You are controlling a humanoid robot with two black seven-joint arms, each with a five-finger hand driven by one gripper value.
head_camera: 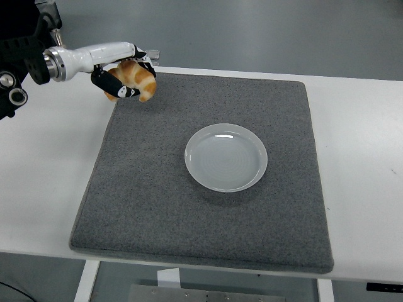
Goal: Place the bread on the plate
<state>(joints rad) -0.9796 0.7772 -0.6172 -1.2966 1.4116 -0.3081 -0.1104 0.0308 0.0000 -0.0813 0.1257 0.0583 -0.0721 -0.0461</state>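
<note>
The left hand [126,75] grips the bread [135,79], its black fingers [119,89] curled under and around the near side of the golden, croissant-like piece while the thumb side lies over the top. The bread pokes out of the grasp toward the right, lifted clear above the far left corner of the grey mat [208,207]. The white plate [226,157] sits empty on the mat, well apart from the bread, on the white table [365,138].
</note>
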